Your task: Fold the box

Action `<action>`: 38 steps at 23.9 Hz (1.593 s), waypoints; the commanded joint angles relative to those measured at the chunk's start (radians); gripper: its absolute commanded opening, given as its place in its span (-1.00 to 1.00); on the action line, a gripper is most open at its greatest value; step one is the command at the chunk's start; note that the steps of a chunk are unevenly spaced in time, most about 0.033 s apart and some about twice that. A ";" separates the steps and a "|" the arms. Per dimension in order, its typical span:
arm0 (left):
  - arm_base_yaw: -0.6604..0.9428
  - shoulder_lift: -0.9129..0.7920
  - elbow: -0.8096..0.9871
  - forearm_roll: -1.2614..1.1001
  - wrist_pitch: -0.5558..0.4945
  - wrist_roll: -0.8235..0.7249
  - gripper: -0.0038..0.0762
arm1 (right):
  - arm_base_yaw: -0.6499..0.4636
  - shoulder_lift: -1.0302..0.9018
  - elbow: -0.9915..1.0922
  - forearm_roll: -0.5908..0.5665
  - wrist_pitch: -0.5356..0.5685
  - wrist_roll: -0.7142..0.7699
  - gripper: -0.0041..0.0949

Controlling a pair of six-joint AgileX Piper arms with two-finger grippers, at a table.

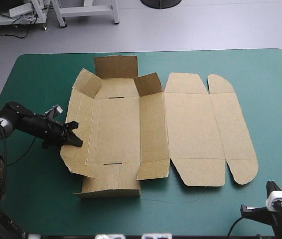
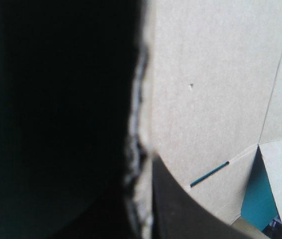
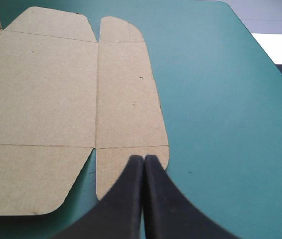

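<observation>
The brown box (image 1: 181,124) lies as a cut sheet across the middle of the teal-green table. Its lid panels lie flat on the right, and the flaps at the left part's far and near ends are partly raised. My left gripper (image 1: 74,137) is at the sheet's left side wall, shut on that wall's edge. In the left wrist view the board's edge (image 2: 140,124) runs between my fingers (image 2: 181,209), with the box floor (image 2: 215,74) beyond. My right gripper (image 3: 144,158) is shut and empty. It hovers well above the bare cover, off the near right corner of the lid flap (image 3: 126,99).
Bare teal-green cover (image 3: 220,124) stretches right of the sheet to the table's right edge (image 3: 260,45). More cover (image 1: 36,79) lies left of the box. The right arm's wrist (image 1: 280,204) sits at the table's near right corner.
</observation>
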 commanded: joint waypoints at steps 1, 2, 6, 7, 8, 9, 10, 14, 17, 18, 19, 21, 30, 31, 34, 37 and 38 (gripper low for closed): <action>-0.005 -0.049 -0.028 -0.023 0.028 0.019 -0.92 | -0.001 0.022 -0.022 0.009 -0.069 -0.005 -0.96; -0.005 -0.053 -0.028 -0.021 0.022 0.025 -0.92 | -0.001 0.022 -0.022 0.009 -0.069 -0.005 -0.96; -0.047 -0.091 -0.041 0.035 0.006 0.063 -0.92 | -0.001 0.022 -0.022 0.009 -0.069 -0.005 -0.96; -0.069 -0.102 -0.050 0.081 0.002 0.065 -0.92 | -0.001 0.022 -0.022 0.009 -0.069 -0.005 -0.96; -0.125 -0.133 -0.080 0.184 -0.006 0.058 -0.92 | -0.001 0.022 -0.022 0.009 -0.069 -0.005 -0.96; -0.152 -0.147 -0.099 0.225 -0.008 0.049 -0.92 | -0.001 0.022 -0.022 0.009 -0.069 -0.005 -0.96; -0.225 -0.185 -0.141 0.331 -0.008 0.037 -0.92 | -0.001 0.022 -0.022 0.009 -0.069 -0.007 -0.96; -0.469 -0.317 -0.227 0.668 -0.017 -0.050 -0.92 | -0.001 0.022 -0.022 0.012 -0.069 -0.007 -0.96; -0.634 -0.387 -0.280 0.871 -0.019 -0.066 -0.92 | -0.001 0.022 -0.022 0.018 -0.069 -0.007 -0.96; -0.671 -0.397 -0.300 0.919 -0.033 -0.071 -0.92 | -0.001 0.022 -0.022 0.021 -0.069 -0.007 -0.96; -0.712 -0.401 -0.319 0.969 -0.054 -0.082 -0.92 | -0.001 0.022 -0.022 0.028 -0.069 -0.007 -0.96; -0.749 -0.401 -0.344 1.016 -0.077 -0.087 -0.92 | -0.001 0.022 -0.022 0.046 -0.072 -0.007 -0.96; -0.955 -0.399 -0.365 1.216 -0.296 -0.029 -0.92 | -0.001 0.022 -0.032 0.043 -0.109 -0.052 -0.96; -0.967 -0.399 -0.365 1.245 -0.336 -0.029 -0.92 | -0.001 0.022 -0.032 0.043 -0.110 -0.052 -0.96; -0.981 -0.391 -0.366 1.325 -0.416 -0.036 -0.92 | -0.001 0.024 -0.032 0.043 -0.126 -0.052 -0.96; -0.981 -0.380 -0.366 1.364 -0.475 -0.036 -0.92 | -0.001 0.024 -0.032 0.043 -0.141 -0.052 -0.96; -0.981 -0.369 -0.366 1.397 -0.514 -0.036 -0.92 | -0.001 0.024 -0.032 0.043 -0.143 -0.052 -0.96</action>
